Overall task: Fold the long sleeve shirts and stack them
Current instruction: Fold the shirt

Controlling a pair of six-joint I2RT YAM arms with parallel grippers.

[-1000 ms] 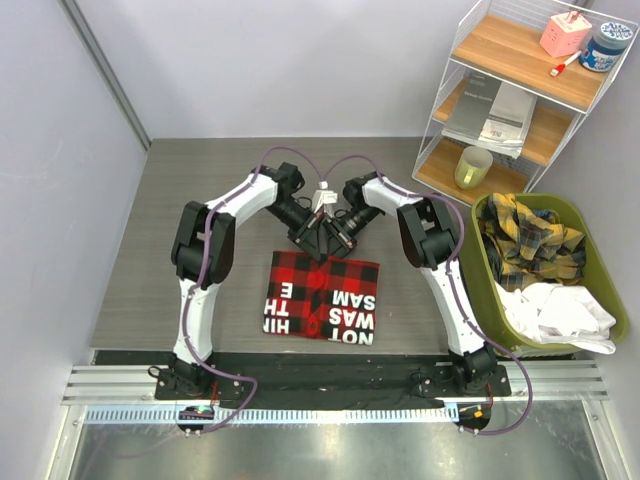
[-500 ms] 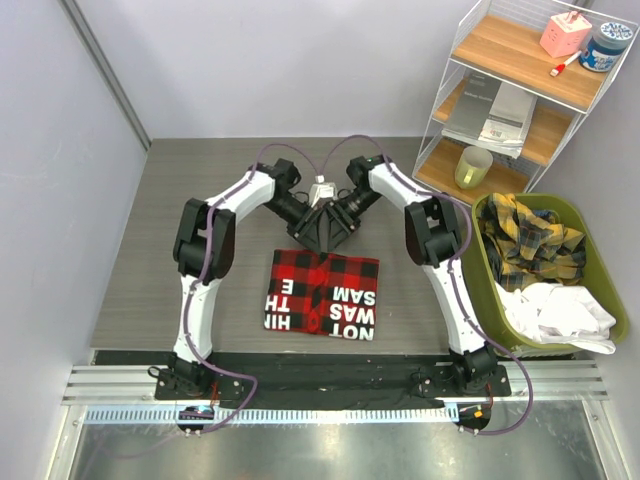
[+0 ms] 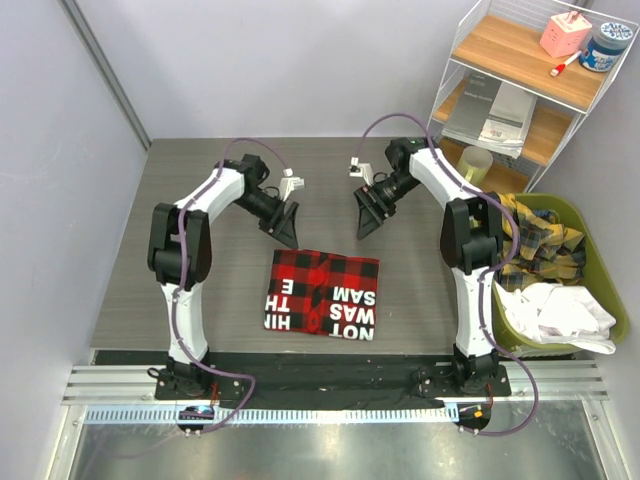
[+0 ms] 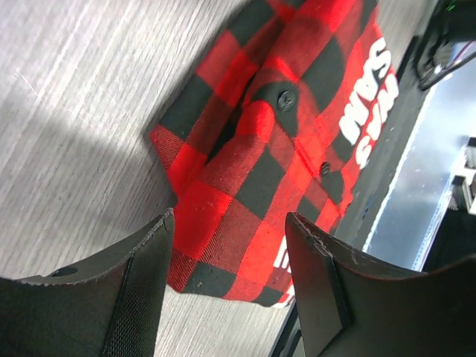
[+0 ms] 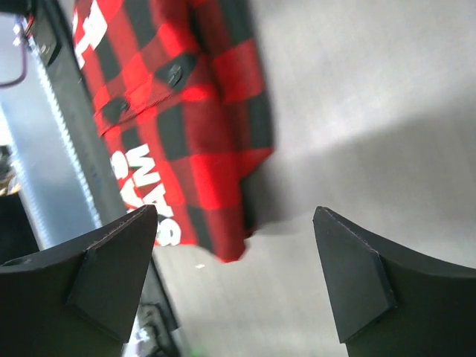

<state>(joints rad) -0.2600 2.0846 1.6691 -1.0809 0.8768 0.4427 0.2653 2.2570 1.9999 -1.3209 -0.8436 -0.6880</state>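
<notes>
red-and-black flannel shirt [image 3: 322, 294] is laid folded on the tabletop [image 3: 242, 224], near edge. left end effector [image 3: 283, 225] and right end effector [image 3: 367, 212] are held open, empty, beyond it. heaped shirts [image 3: 525, 240] in the basket [image 3: 600, 265] are judged left to fold.

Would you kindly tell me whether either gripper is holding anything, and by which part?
Nothing is held. The left gripper and right gripper hover open above the table, jaws empty, both clear of the folded red-and-black shirt.

Overhead view stares down from behind the near edge, whole table [image 3: 130, 290] in shot; both wrist views hover close, angled down, sharing the flannel shirt [image 4: 275, 149].
</notes>
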